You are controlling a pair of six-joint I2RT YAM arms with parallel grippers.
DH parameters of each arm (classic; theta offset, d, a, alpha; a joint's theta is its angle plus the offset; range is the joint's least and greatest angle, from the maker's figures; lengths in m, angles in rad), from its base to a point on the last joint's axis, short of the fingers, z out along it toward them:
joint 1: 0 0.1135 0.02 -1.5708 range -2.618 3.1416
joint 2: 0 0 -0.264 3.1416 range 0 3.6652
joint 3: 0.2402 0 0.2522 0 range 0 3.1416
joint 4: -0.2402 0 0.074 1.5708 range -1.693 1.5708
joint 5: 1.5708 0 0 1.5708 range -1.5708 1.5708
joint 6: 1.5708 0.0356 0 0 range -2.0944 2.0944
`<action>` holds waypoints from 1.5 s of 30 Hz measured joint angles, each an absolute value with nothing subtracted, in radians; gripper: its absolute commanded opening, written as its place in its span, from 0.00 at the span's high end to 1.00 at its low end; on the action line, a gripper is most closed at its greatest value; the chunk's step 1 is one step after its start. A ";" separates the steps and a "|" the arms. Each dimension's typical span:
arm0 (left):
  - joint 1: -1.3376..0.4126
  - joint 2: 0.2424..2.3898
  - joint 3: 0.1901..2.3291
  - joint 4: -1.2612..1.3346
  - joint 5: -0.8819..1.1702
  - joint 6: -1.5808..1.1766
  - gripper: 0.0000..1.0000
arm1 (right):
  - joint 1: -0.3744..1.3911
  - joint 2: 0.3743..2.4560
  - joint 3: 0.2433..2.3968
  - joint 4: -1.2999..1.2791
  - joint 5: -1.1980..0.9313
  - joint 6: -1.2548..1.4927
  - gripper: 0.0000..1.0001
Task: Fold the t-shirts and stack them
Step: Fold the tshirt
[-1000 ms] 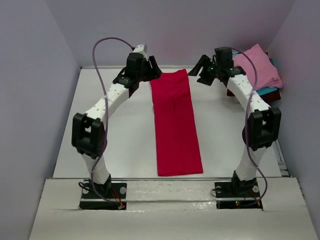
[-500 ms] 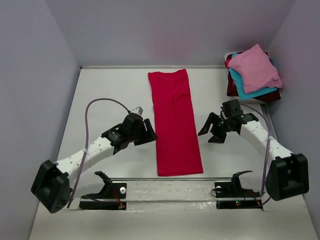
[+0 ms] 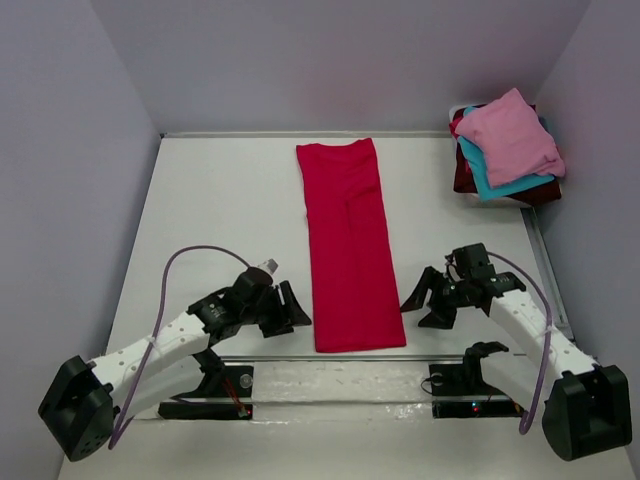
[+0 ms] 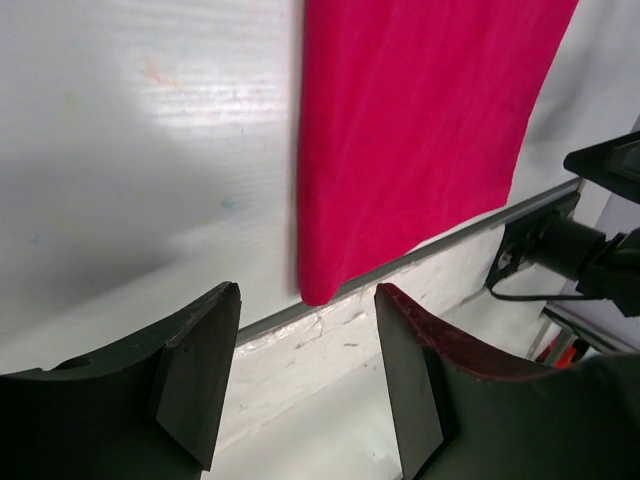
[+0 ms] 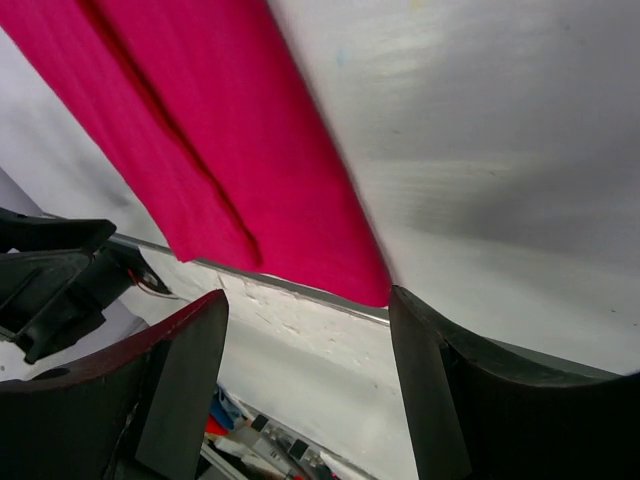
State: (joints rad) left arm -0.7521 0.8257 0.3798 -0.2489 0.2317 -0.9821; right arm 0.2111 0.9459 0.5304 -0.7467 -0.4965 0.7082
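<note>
Flanking the near end of our red shirt [image 3: 350, 250]: left tool [image 3: 291, 306], right tool [image 3: 425, 305], both wide, empty. We count three more shirts [image 3: 505, 145] piled far right on tabletop [image 3: 220, 200].

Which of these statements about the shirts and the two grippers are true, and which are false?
1. The red t-shirt lies flat as a long narrow strip. True.
2. The left gripper is shut on its near corner. False: it is open beside that corner, holding nothing.
3. The pink t-shirt tops the pile at the far right. True.
4. The right gripper hovers at the strip's far end. False: it is open by the near end.
</note>
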 measured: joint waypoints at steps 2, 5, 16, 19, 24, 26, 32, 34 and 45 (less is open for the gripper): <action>-0.767 0.838 0.345 -0.231 0.262 -1.007 0.33 | 0.211 0.928 0.484 -0.740 -0.511 0.718 0.29; -0.778 0.865 0.329 -0.192 0.295 -1.024 0.33 | 0.211 0.911 0.434 -0.739 -0.526 0.736 0.29; -0.799 1.008 0.305 -0.029 0.378 -1.050 0.33 | 0.211 0.937 0.351 -0.680 -0.582 0.751 0.29; -0.799 1.008 0.282 -0.002 0.392 -1.063 0.33 | 0.211 0.951 0.329 -0.667 -0.610 0.759 0.29; -0.799 1.016 0.255 0.017 0.410 -1.075 0.33 | 0.211 0.950 0.286 -0.633 -0.664 0.773 0.30; -0.799 1.033 0.255 0.036 0.421 -1.076 0.33 | 0.211 0.950 0.275 -0.623 -0.674 0.779 0.30; -0.806 1.092 0.255 0.106 0.461 -1.076 0.32 | 0.211 0.965 0.256 -0.582 -0.709 0.794 0.32; -0.806 1.108 0.256 0.123 0.471 -1.075 0.32 | 0.211 0.964 0.251 -0.572 -0.715 0.802 0.33; -0.817 1.202 0.278 0.201 0.516 -1.072 0.32 | 0.211 1.023 0.250 -0.512 -0.730 0.823 0.35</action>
State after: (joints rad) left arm -0.8165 1.2018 0.2779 0.2008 0.5156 -1.0718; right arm 0.2111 1.0233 0.2497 -0.5117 -0.7303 0.8227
